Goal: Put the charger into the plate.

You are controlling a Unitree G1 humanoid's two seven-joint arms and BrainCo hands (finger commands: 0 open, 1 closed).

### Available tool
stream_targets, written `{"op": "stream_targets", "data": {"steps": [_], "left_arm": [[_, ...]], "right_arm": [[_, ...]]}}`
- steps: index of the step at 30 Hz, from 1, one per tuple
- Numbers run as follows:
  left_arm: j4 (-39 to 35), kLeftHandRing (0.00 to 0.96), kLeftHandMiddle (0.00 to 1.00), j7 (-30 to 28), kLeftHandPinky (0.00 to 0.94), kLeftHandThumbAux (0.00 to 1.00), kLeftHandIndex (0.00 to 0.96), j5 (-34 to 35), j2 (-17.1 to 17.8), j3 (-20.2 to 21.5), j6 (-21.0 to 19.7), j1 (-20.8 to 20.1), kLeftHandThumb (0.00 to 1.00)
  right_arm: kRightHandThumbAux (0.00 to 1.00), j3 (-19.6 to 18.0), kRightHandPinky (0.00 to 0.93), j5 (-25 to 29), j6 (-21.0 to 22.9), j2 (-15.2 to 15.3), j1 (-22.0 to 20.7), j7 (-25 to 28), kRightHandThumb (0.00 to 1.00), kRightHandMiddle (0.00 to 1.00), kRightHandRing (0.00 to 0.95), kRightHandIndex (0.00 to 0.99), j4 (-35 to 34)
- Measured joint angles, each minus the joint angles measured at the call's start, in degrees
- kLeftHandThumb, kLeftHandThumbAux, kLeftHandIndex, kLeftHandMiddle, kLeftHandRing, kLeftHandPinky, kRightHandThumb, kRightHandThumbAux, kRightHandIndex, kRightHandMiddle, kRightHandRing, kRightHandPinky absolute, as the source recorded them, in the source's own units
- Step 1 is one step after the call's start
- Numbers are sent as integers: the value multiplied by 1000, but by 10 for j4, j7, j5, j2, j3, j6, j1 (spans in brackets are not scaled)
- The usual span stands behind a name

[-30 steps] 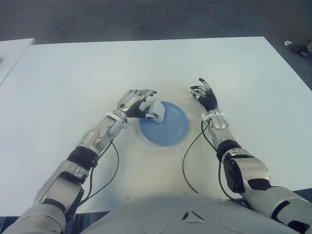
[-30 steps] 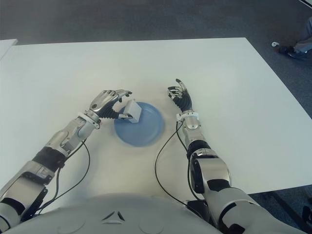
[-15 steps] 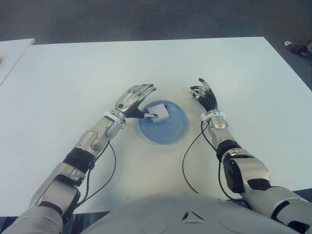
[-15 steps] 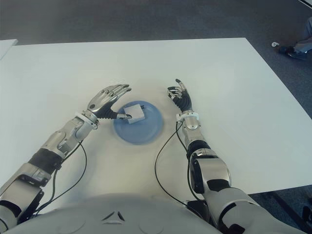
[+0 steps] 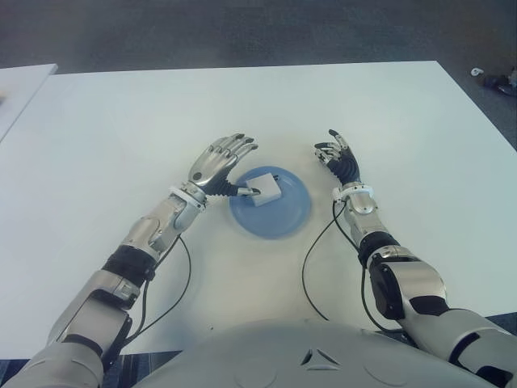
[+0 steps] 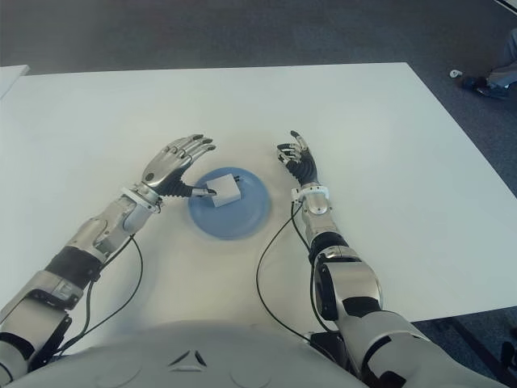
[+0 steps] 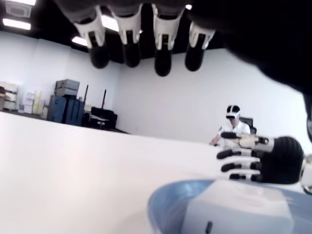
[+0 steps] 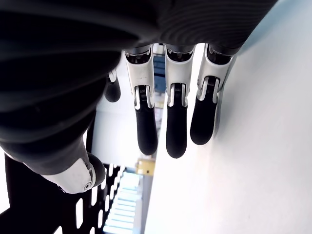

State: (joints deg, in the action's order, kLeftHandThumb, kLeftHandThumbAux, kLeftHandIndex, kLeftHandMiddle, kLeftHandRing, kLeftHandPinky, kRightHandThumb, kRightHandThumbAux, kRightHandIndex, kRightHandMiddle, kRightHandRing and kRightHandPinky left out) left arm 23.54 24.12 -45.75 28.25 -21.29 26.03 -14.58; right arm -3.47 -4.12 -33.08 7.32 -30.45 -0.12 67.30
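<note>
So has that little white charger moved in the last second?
Yes. The charger was tilted up at the blue plate's left rim in the left hand; now it lies flat inside the plate, and the hand's fingers are spread open.

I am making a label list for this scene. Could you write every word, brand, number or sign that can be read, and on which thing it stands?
None can be read.
charger: plain white, no legible print.
plate: plain blue, no marking.
table: bare white, no text.
</note>
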Motion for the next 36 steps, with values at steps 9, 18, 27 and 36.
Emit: {"op": "stream_targets", "data": {"steps": [9, 18, 27, 36], "left_arm": [[74, 227, 263, -74, 221, 566, 232, 211, -22, 71, 96, -11, 272], [142, 233, 264, -238, 235, 680, 188, 428, -54, 161, 83, -43, 184], [186, 232, 252, -387, 239, 673, 185, 650, -118, 287, 10, -55, 135], [229, 205, 225, -479, 190, 639, 196, 722, -161, 351, -27, -50, 96]], "right_arm": [[676, 0, 350, 0, 0, 0, -2, 0, 101, 363, 367, 51, 0], [677, -1, 349, 0, -1, 1, -6, 0, 99, 368, 370, 51, -3], [675, -1, 350, 0, -1, 1, -6, 1, 93, 362, 367, 56, 0], [672, 0, 349, 0, 0, 0, -3, 2, 80, 356, 362, 58, 2]]}}
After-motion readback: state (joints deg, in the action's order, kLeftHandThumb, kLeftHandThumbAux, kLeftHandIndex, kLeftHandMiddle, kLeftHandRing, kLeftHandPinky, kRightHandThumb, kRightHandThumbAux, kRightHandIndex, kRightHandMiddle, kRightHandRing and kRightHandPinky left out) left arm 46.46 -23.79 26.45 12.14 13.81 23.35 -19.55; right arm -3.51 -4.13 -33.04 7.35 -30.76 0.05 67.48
